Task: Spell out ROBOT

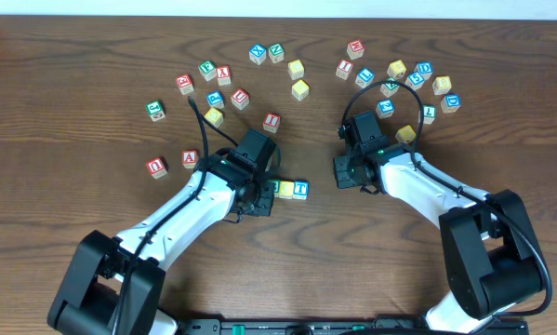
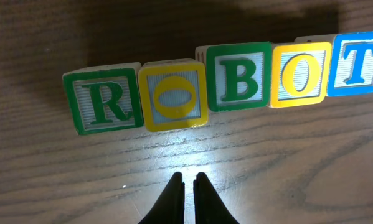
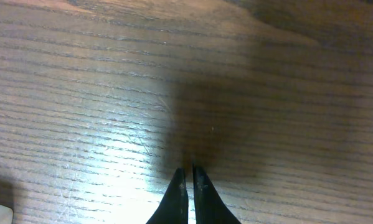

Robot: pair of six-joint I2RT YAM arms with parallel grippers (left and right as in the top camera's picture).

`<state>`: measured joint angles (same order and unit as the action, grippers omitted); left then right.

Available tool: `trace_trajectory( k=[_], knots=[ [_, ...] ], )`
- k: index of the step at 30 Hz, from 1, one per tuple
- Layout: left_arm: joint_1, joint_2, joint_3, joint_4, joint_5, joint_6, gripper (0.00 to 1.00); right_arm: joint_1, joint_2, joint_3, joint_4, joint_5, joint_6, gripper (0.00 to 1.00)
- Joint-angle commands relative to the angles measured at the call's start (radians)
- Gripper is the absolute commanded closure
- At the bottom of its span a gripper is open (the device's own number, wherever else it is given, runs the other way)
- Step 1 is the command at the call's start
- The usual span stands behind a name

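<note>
The ROBOT row [image 2: 238,76] lies on the table [image 2: 298,162] just ahead of the left end effector [image 2: 187,178].

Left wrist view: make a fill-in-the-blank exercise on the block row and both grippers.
1. The five blocks in a row spell ____.
2. The letter on the R block is coloured ____.
3. The letter on the T block is coloured ____.
4. The left gripper and the right gripper are both ____, holding nothing.
Missing words: ROBOT; green; blue; shut.
</note>
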<state>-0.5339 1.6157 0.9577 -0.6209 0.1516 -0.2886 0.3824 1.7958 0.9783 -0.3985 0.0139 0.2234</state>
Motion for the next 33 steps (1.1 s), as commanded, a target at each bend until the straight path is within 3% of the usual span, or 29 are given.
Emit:
trace_trajectory(
  k=[1,33],
  knots=[
    [-0.002,-0.01,-0.003,0.001,0.005,-0.006,0.92,-0.006,0.007,0.008,0.001,-0.007,-0.003,0.99],
    [-0.002,-0.008,-0.071,0.082,-0.004,-0.027,0.92,-0.006,0.007,0.008,0.01,-0.01,-0.003,0.99]
  ],
)
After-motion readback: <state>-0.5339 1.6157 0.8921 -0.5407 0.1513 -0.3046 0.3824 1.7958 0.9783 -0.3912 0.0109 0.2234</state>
